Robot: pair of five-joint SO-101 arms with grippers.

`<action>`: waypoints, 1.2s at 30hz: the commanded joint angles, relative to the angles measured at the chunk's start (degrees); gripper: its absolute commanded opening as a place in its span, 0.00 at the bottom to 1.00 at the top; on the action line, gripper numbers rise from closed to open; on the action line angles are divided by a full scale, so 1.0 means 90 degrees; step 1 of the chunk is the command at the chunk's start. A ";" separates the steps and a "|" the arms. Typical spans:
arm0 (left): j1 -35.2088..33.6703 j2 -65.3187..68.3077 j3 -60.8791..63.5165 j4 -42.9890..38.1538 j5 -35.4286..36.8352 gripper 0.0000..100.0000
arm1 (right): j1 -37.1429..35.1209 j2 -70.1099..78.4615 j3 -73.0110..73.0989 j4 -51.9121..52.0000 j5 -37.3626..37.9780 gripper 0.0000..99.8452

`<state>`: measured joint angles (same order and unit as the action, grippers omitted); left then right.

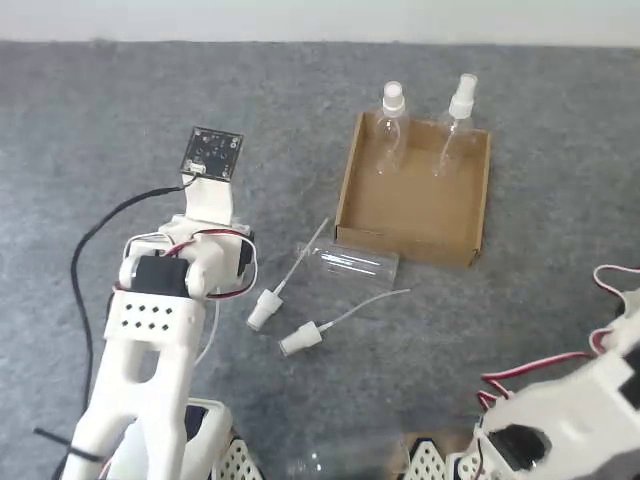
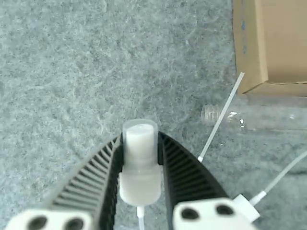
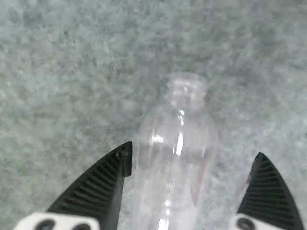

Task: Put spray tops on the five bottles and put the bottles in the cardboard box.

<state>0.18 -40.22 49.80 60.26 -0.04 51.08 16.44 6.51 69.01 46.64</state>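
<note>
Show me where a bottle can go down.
Bare: the near half of the cardboard box; the grey carpet on either side of the box. Crowded: before the box, where a capless bottle and two spray tops lie.

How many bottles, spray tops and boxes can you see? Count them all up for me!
bottles: 4
spray tops: 5
cardboard box: 1
Total: 10
</note>
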 commanded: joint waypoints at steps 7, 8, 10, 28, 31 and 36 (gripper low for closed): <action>0.0039 -0.0195 -0.0034 -0.0137 0.0068 0.02 | -0.0034 0.0630 -0.0977 -0.0093 0.0088 0.26; 0.0039 -0.0195 -0.0034 -0.0137 0.0068 0.02 | -0.0044 0.0630 -0.0977 -0.0151 0.0088 0.26; 0.0039 -0.0195 -0.0034 -0.0137 0.0068 0.02 | -0.0054 0.0630 -0.0977 -0.0220 0.0088 0.25; 0.0039 -0.0205 -0.0034 -0.0147 0.0088 0.02 | -0.0640 0.0239 -0.2393 0.1441 0.0020 0.01; 0.0029 -0.0234 -0.0034 -0.0147 0.0088 0.02 | -0.1177 -0.0464 -0.2403 0.1714 -0.0518 0.01; 0.0029 -0.0244 -0.0024 -0.0147 0.0088 0.02 | -0.2281 -0.1929 -0.1846 0.1861 -0.1299 0.01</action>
<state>0.18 -40.22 49.80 60.26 0.31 38.15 12.92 -11.25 84.48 40.48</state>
